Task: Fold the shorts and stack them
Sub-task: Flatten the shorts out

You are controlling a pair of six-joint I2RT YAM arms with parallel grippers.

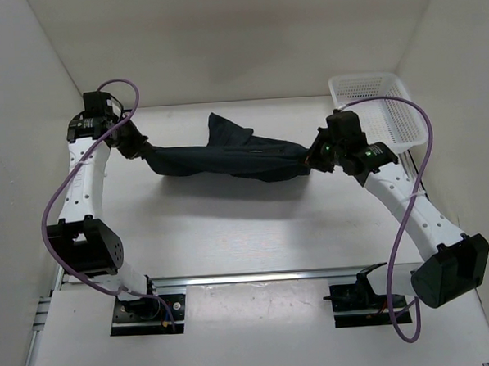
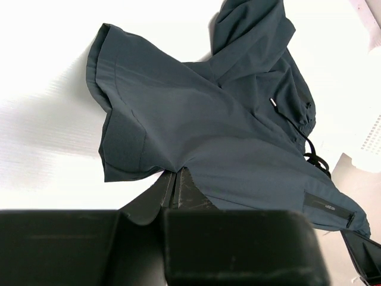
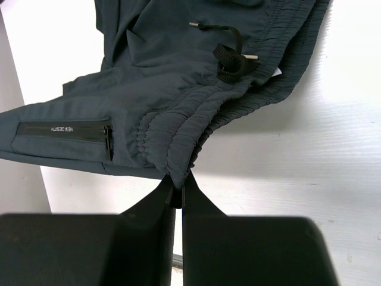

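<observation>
dark navy fabric: the shorts point(image 1: 227, 155) hang stretched above the middle of the surface point(image 1: 231, 233). the left end effector point(image 1: 134, 144) pinches a leg edge, and the right end effector point(image 1: 313, 159) pinches the waistband (drawcord side). the long axis runs left to right, waistband toward the white basket point(image 1: 380, 114). i'd hold the tension even and lay the upturned leg flat before folding.

You see the dark navy shorts point(image 1: 227, 155) stretched in a bunched band above the table, drawstring waistband rightward.
</observation>
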